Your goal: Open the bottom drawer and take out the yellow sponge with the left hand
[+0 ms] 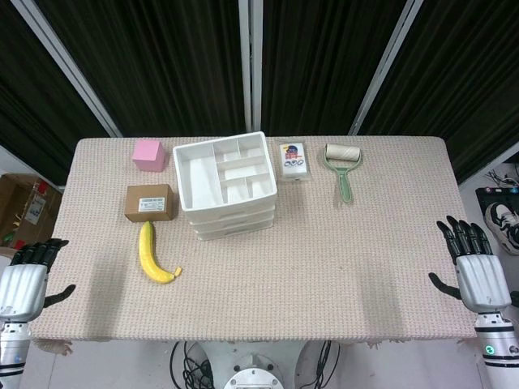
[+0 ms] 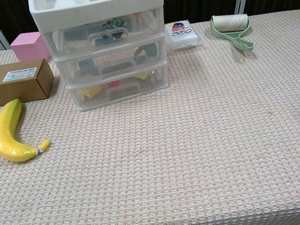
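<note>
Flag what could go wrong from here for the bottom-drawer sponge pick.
1. The drawer unit looks light and nothing braces it; the left hand pulling the bottom drawer may drag the whole unit.
2. The banana and cardboard box lie near the left hand's likely path and could get knocked.
3. Several yellowish items show through the drawer front, so the wrong one might be picked.

left hand (image 1: pixel 23 285) cropped, drawer (image 2: pixel 117 87) contents blurred

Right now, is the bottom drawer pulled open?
No, in the chest view the bottom drawer sits flush with the two drawers above it, fully closed.
</note>
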`<action>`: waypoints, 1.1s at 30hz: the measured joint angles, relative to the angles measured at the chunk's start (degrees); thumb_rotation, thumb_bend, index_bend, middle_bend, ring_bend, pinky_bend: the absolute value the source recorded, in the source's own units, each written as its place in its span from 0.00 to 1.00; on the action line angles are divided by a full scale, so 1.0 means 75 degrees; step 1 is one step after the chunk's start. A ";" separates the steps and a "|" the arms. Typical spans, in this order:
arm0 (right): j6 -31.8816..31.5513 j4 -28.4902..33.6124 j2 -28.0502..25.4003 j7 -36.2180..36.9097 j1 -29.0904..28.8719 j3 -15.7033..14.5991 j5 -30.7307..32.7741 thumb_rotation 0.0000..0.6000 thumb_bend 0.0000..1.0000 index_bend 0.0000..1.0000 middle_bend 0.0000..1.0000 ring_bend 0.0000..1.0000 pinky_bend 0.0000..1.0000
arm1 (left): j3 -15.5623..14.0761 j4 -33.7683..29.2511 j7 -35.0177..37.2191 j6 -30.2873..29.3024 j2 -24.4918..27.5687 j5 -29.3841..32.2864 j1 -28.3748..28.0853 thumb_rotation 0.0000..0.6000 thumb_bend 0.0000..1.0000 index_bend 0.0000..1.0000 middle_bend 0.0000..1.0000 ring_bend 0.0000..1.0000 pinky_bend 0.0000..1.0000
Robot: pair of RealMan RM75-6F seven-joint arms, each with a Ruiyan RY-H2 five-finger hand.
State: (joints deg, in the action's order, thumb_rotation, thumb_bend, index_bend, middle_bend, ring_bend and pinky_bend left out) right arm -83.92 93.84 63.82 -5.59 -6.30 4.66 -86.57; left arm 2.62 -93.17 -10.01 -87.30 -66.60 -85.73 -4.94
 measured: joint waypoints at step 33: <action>-0.0610 -0.0386 -0.0199 0.0907 0.0329 -0.0130 -0.0358 1.00 0.12 0.00 0.00 0.00 0.00 | 0.0732 -0.1924 0.0629 0.3409 -0.0398 0.0330 -0.2483 1.00 0.15 0.48 0.67 0.73 0.96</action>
State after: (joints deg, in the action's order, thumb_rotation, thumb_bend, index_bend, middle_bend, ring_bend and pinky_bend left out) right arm -88.49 90.95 62.33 1.21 -3.83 3.68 -89.26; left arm 8.11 -107.60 -5.29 -61.74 -69.59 -83.26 -23.56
